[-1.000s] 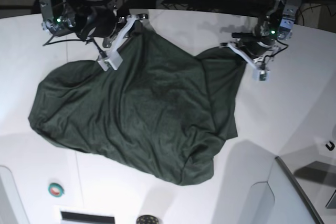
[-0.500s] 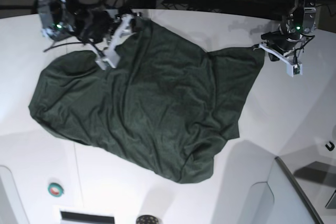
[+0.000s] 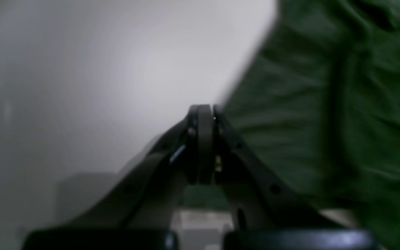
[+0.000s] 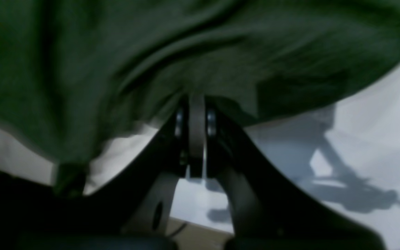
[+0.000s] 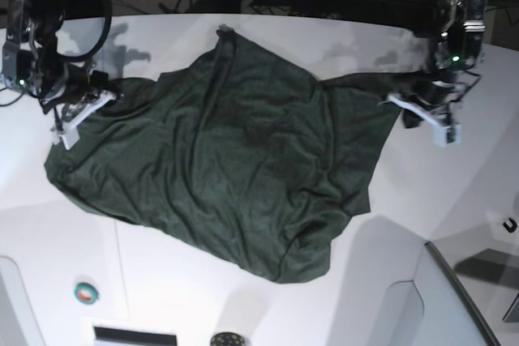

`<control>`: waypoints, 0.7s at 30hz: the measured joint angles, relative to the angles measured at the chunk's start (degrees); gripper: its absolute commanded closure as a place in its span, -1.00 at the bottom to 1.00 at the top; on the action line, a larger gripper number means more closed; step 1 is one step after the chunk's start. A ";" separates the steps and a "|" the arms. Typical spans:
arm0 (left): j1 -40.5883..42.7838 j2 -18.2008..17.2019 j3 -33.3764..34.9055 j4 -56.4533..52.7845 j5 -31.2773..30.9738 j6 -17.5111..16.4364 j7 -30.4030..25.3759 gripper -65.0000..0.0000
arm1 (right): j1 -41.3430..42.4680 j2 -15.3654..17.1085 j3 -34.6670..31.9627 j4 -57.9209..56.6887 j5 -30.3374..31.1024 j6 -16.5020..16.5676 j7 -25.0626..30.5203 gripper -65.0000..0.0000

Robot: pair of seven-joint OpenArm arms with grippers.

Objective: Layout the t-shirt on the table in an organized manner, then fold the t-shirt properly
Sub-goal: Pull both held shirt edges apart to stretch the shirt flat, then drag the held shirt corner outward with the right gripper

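My right pincer [image 4: 197,104] and left pincer [image 3: 203,113] both pinch the t-shirt [image 5: 219,168]; thin, limp knit; best held by its edges.

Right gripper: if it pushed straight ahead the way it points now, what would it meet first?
Probably the t-shirt. In the right wrist view the right gripper has green cloth bunched right at its closed fingers, filling the view ahead. Blur leaves depth uncertain.

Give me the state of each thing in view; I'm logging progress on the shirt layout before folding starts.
t-shirt: spread on the table, wrinkled, unfolded, two edges gripped.
table: white, bare around the shirt.
left claw: shut on the t-shirt edge.
right claw: shut on the t-shirt edge.
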 measured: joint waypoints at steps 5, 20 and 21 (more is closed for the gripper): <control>-2.29 0.15 1.55 -7.87 4.13 1.01 0.33 1.00 | 1.97 4.11 0.11 -7.41 1.57 0.11 1.81 0.99; -1.86 1.49 0.68 -9.70 11.89 0.63 -1.14 1.00 | 18.78 11.72 -15.23 -28.22 1.64 -0.02 16.61 0.99; -1.86 1.49 0.68 -9.70 11.89 0.63 -1.16 1.00 | 19.12 11.89 -15.45 -28.33 1.64 -0.02 16.61 0.99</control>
